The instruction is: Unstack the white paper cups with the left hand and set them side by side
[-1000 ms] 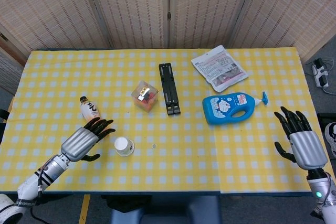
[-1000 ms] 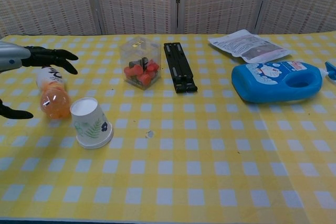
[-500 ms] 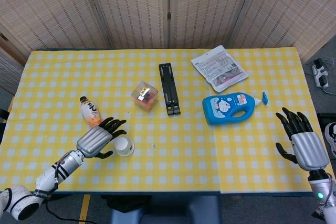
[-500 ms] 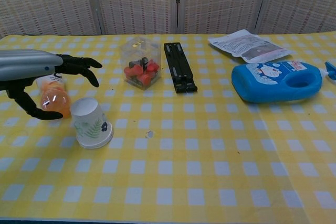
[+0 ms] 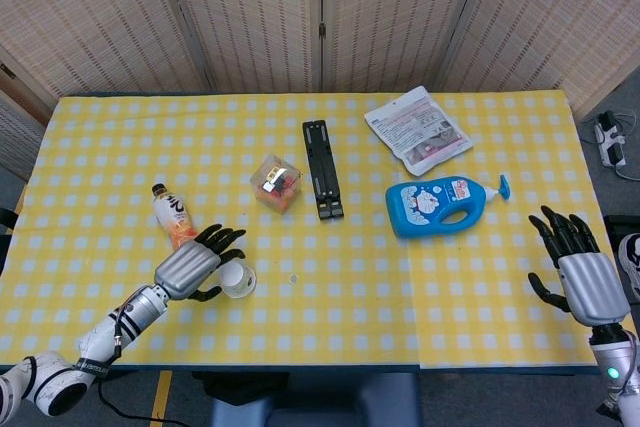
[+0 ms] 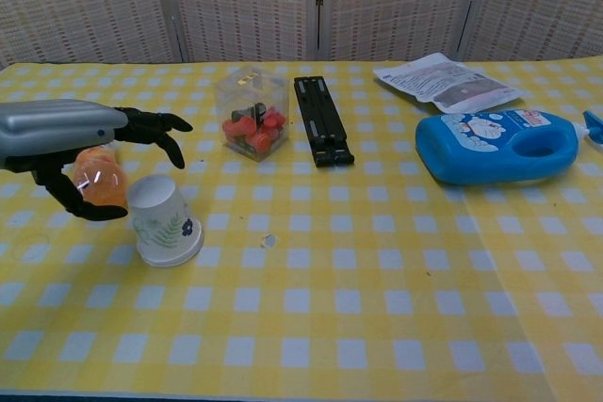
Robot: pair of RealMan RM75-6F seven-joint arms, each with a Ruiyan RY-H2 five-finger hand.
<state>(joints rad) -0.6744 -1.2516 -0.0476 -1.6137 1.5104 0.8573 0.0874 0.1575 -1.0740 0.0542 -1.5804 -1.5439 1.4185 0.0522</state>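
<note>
Closing on the white paper cups, my left hand advanced; fingers apart above them, grasp pending.

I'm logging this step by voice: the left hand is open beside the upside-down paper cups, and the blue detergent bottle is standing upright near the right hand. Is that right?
Not quite. The blue detergent bottle lies on its side, as the chest view shows. The rest holds: the left hand is open beside the upside-down paper cups, and the bottle is on the right hand's side.
</note>
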